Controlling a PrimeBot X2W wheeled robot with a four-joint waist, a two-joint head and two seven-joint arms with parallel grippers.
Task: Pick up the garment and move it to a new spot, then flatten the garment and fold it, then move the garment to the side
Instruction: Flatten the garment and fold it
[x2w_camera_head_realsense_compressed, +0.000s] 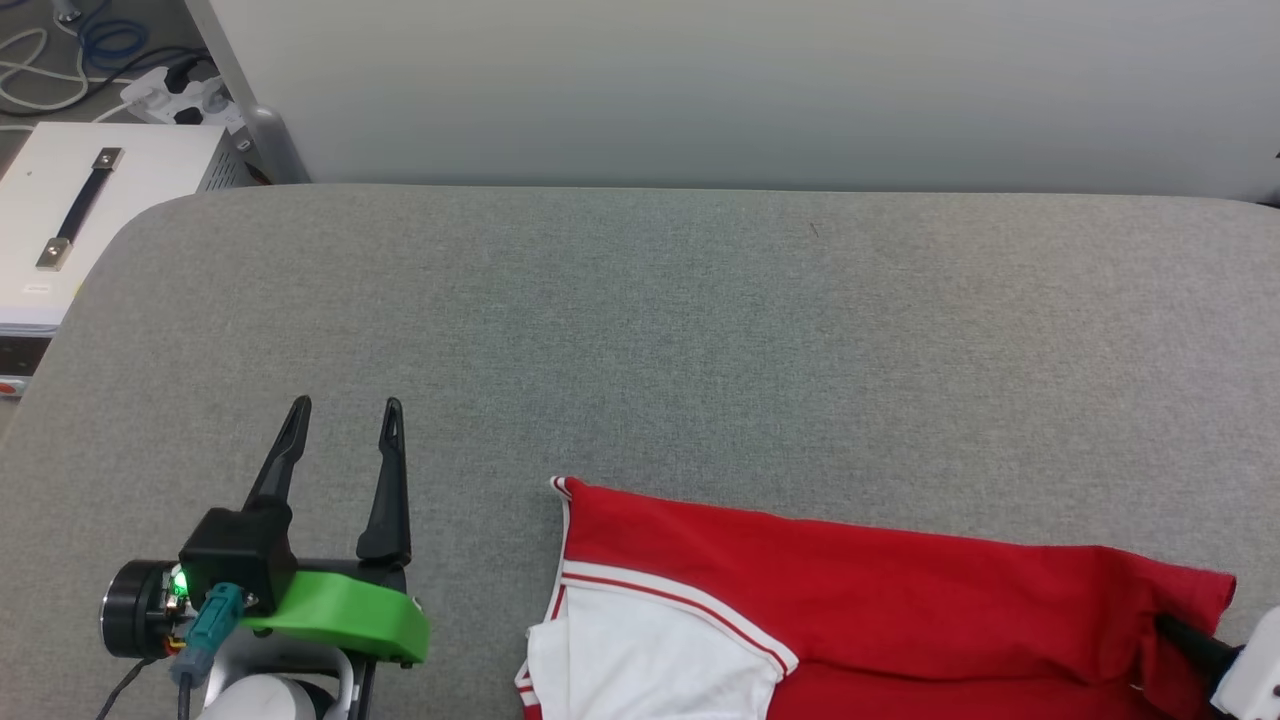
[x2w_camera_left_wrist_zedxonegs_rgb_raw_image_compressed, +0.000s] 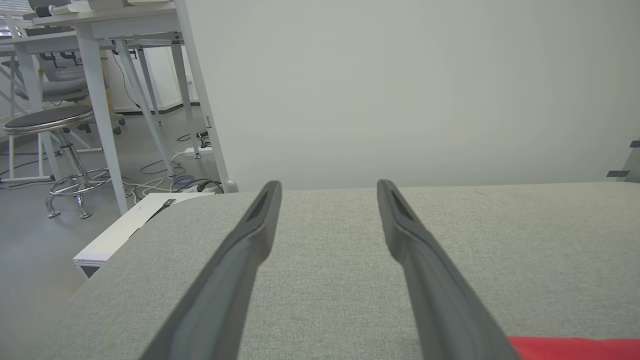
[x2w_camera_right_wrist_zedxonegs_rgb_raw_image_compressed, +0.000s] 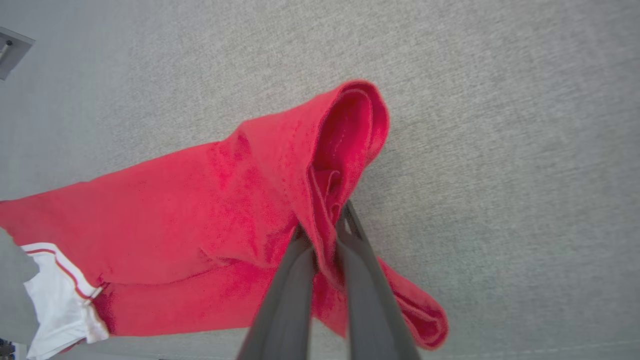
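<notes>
The garment (x2w_camera_head_realsense_compressed: 870, 590), a red T-shirt with a white sleeve and striped trim, lies folded at the lower right of the grey table (x2w_camera_head_realsense_compressed: 640, 330). My right gripper (x2w_camera_right_wrist_zedxonegs_rgb_raw_image_compressed: 326, 225) is shut on a pinched fold of the garment (x2w_camera_right_wrist_zedxonegs_rgb_raw_image_compressed: 210, 210) at its right end, and the cloth there stands lifted off the table. In the head view that gripper (x2w_camera_head_realsense_compressed: 1175, 632) shows as a dark finger at the garment's right edge. My left gripper (x2w_camera_head_realsense_compressed: 342, 412) rests open at the lower left, empty, clear of the cloth. Its fingers (x2w_camera_left_wrist_zedxonegs_rgb_raw_image_compressed: 250, 235) point across bare table, with a red corner of the garment (x2w_camera_left_wrist_zedxonegs_rgb_raw_image_compressed: 575, 347) at lower right.
A white case (x2w_camera_head_realsense_compressed: 80, 220) with a black handle stands off the table's left corner, with cables and a power strip (x2w_camera_head_realsense_compressed: 170, 95) on the floor behind. A pale wall (x2w_camera_head_realsense_compressed: 750, 90) runs along the table's far edge. A stool (x2w_camera_left_wrist_zedxonegs_rgb_raw_image_compressed: 50, 120) and desk legs stand to the left.
</notes>
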